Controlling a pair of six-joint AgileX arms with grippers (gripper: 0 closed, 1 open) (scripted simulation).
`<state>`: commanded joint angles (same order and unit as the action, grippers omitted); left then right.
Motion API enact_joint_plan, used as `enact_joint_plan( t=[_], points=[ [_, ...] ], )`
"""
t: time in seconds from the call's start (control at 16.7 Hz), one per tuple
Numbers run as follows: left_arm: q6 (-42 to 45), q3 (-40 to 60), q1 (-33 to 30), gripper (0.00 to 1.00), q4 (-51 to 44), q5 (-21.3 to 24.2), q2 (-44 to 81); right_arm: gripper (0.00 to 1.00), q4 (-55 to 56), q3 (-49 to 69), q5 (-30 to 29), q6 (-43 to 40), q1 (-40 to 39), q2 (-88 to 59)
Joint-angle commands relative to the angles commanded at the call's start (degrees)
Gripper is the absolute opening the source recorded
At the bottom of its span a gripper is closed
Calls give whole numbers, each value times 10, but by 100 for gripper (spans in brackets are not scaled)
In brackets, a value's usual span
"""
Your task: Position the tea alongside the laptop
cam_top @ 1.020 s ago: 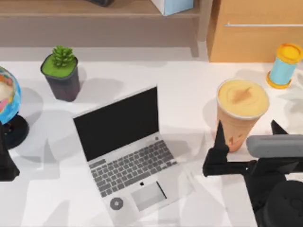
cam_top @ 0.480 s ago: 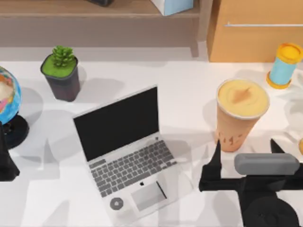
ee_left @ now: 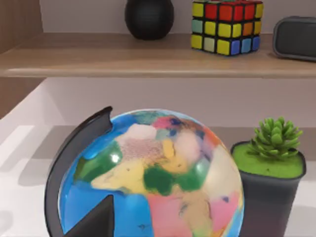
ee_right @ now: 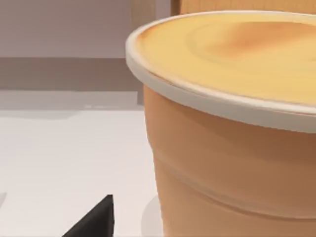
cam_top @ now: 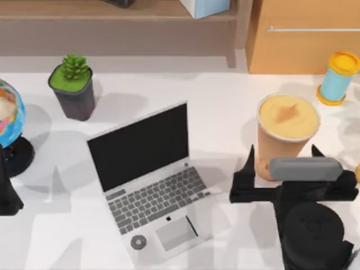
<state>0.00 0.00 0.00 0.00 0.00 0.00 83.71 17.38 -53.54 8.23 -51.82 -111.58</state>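
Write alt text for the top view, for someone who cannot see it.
The right gripper, fingers open, straddles the base of the tea at the table's right; the open laptop sits apart at centre. The left gripper is parked at the left edge by a globe.

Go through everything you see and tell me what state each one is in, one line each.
tea: upright on the table, right of the laptop and apart from it, not gripped.
laptop: lid open, screen black.
right gripper: open, fingers either side of the cup's base.
left gripper: parked at the table's left edge.
globe: upright on its stand.
potted plant: upright.
blue cylinder: standing upright.
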Motion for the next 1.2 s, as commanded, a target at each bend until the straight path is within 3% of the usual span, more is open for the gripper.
enact_joint_plan(
  t=[0.24, 0.48, 1.2],
  points=[
    [0, 0, 0, 100, 0, 0, 0, 100, 6, 50, 73, -19, 75, -40],
    [0, 0, 0, 100, 0, 0, 0, 100, 7, 54, 79, -21, 80, -44],
    [0, 0, 0, 100, 0, 0, 0, 10, 7, 54, 79, -21, 80, -44]
  ],
)
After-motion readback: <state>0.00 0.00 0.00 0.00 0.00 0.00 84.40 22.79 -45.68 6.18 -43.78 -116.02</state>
